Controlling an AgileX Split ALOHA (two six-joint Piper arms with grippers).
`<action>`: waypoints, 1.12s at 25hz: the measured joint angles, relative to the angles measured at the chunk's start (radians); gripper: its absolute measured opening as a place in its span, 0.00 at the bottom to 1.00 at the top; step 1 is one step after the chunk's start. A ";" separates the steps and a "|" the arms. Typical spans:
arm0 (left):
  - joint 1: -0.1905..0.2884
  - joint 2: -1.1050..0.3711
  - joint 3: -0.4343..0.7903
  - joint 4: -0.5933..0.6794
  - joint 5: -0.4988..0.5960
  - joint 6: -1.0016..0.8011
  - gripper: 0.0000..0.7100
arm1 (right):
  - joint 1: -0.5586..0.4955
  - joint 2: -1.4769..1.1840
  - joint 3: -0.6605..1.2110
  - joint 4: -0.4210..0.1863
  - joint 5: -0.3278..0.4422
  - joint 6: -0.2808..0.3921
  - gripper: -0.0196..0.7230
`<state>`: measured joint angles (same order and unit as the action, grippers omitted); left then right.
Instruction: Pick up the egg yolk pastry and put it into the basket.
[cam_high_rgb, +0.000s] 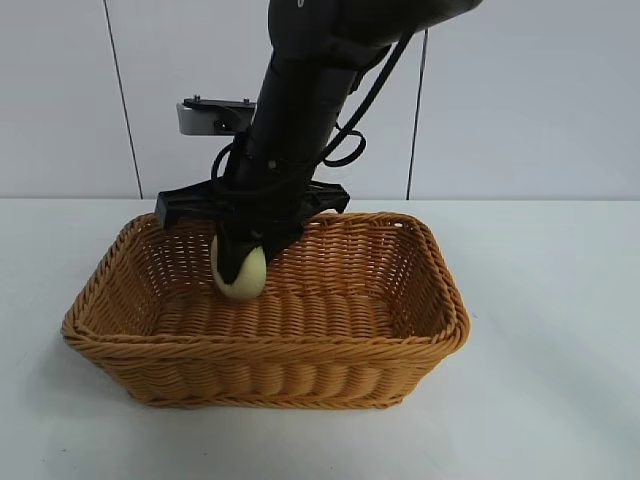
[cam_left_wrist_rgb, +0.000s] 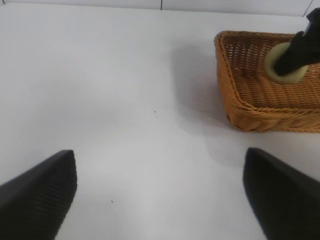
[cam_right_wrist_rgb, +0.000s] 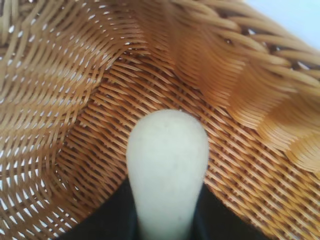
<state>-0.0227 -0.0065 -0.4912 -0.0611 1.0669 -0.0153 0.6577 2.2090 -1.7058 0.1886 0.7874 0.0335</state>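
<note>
Inside the basket (cam_high_rgb: 420, 300), low over its woven floor, the right end effector (cam_high_rgb: 243, 262) is letting go of the egg yolk pastry (cam_high_rgb: 241, 277) between its fingers, while the left end effector (cam_left_wrist_rgb: 160, 192) gapes wide above the tabletop (cam_left_wrist_rgb: 115, 90).

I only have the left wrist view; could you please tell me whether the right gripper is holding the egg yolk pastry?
Observer: No, it is letting go. In the right wrist view, the right gripper has its dark fingers on both sides of the egg yolk pastry.
Operator: Thank you. Is it below the basket's rim?
Observer: Yes. In the exterior view it sits well below the rim of the basket, near the back wall, left of the middle.
</note>
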 joint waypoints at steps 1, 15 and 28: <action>0.000 0.000 0.000 0.000 0.000 0.000 0.98 | 0.000 -0.003 0.000 -0.003 0.013 0.000 0.93; 0.000 0.000 0.000 0.000 0.000 0.000 0.98 | -0.064 -0.072 -0.230 -0.238 0.358 0.049 0.96; 0.000 0.000 0.000 0.000 0.000 0.000 0.98 | -0.553 -0.072 -0.263 -0.264 0.369 0.030 0.96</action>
<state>-0.0227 -0.0065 -0.4912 -0.0611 1.0669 -0.0153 0.1044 2.1369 -1.9690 -0.0749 1.1567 0.0637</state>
